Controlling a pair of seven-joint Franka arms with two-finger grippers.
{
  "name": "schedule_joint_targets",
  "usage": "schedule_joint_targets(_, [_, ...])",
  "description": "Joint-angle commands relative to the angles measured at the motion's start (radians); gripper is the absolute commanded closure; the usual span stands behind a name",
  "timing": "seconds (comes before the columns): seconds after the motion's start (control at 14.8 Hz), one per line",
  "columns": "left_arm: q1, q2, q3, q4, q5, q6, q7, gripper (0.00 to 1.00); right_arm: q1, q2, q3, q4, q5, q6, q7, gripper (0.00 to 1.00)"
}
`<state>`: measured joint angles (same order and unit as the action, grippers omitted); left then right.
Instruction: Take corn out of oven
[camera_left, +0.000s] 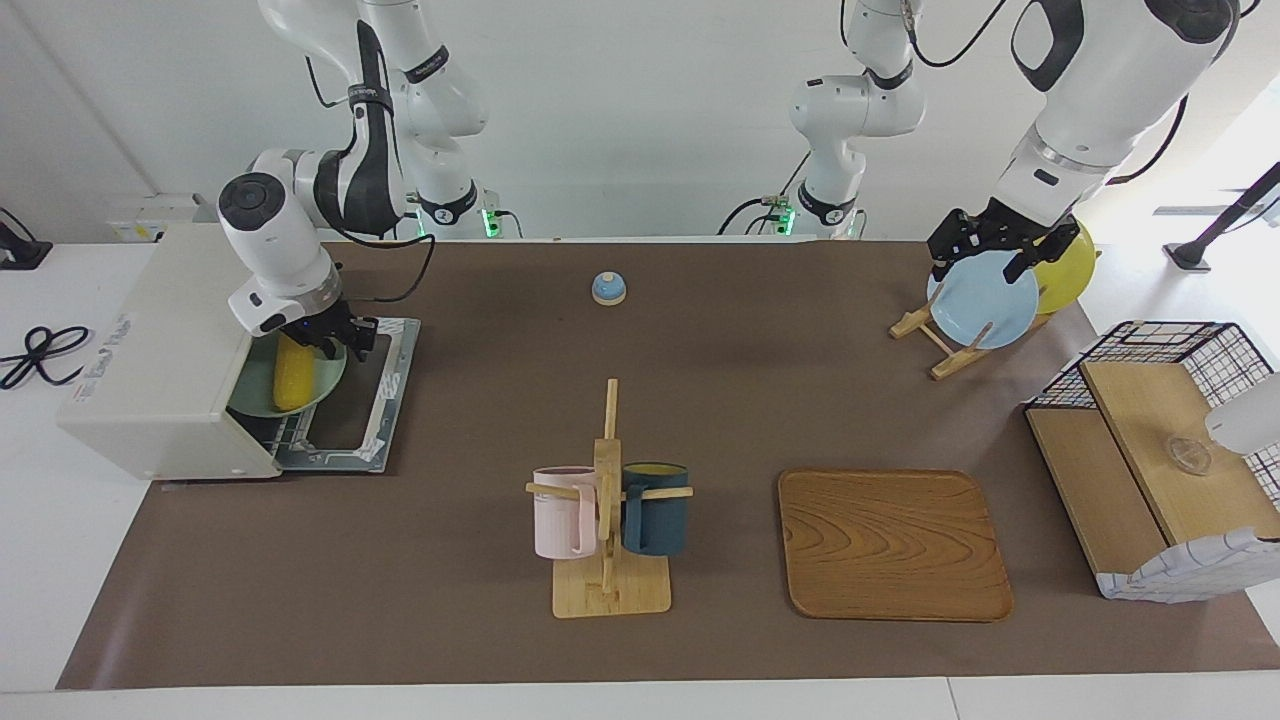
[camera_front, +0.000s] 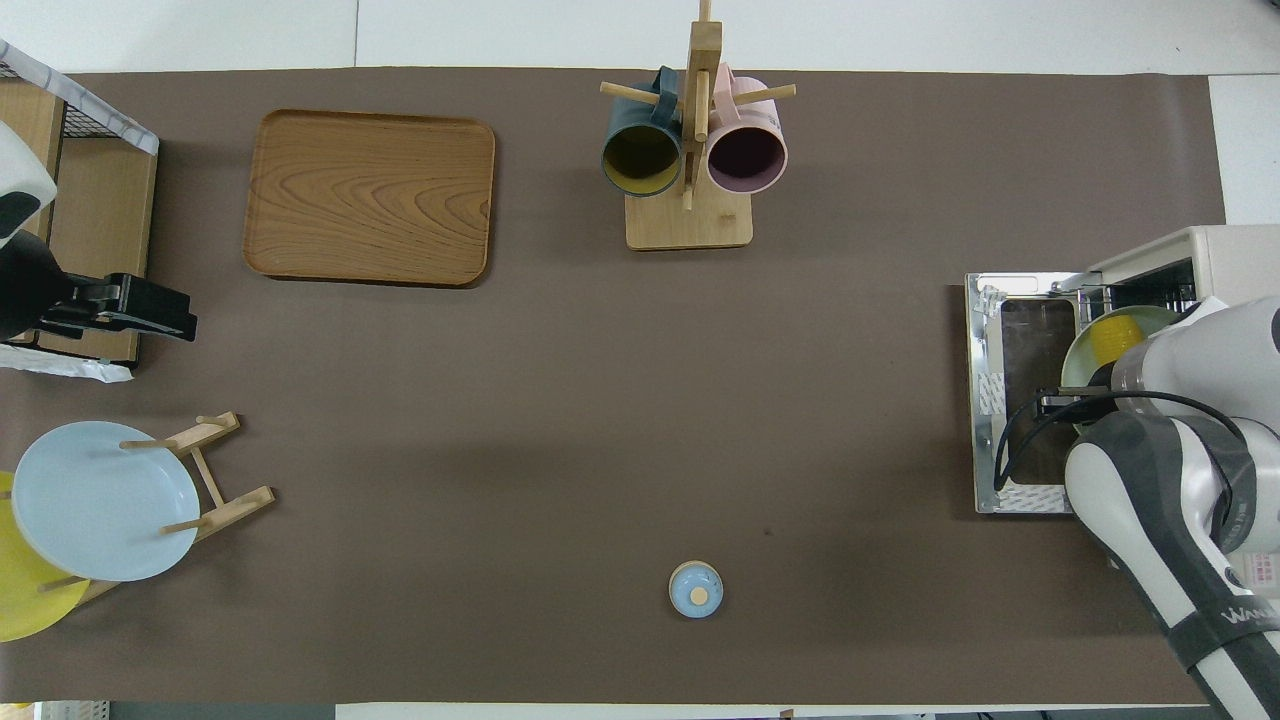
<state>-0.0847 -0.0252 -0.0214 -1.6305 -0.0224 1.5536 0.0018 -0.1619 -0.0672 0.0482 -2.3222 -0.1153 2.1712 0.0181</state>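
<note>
- The corn (camera_left: 291, 377) lies on a pale green plate (camera_left: 327, 385) at the mouth of the oven (camera_left: 160, 360), its tapered length pointing out over the rack; in the overhead view only its far end shows (camera_front: 1112, 338).
- The oven sits at the right arm's end of the tabletop (camera_left: 640, 400), with its drop-down door (camera_left: 355, 400) lowered flat onto the mat.
- The right claw (camera_left: 322, 343) is down at the rim of the green plate, beside the corn; whether its fingers actually clamp the rim cannot be told.
- The left claw (camera_left: 978, 247) hangs farther from the robots than the blue plate (camera_left: 982, 298) standing in a wooden rack (camera_left: 935, 345) at the left arm's end; its fingers look spread apart, and that arm waits.
- A yellow plate (camera_left: 1070, 265) stands in the same rack, nearer the robots than the blue one.
- Mid-table, a small blue bell (camera_left: 608, 288) sits near the robots.
- Farther from the robots stands a wooden mug tree (camera_left: 608, 500) carrying a pink mug (camera_left: 563, 512) and a dark teal mug (camera_left: 655, 508).
- A wooden tray (camera_left: 892, 545) lies beside the mug tree, toward the left arm's end.
- A wire basket with wooden boards (camera_left: 1150, 460) stands at that end's edge.
</note>
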Motion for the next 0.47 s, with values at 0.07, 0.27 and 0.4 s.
schedule_joint_targets(0.07, [0.008,-0.032,-0.005,-0.04,0.007,0.026,0.004,0.0,-0.016,-0.046,0.009,-0.069,-0.017,0.053,-0.02,0.64])
schedule_joint_targets(0.27, [0.008,-0.032,-0.005,-0.04,0.007,0.026,0.006,0.0,-0.008,-0.046,0.009,-0.068,-0.088,0.052,-0.02,0.98])
schedule_joint_targets(0.4, [0.008,-0.032,-0.005,-0.04,0.006,0.026,0.007,0.0,-0.002,-0.045,0.01,-0.059,-0.113,0.036,-0.02,1.0])
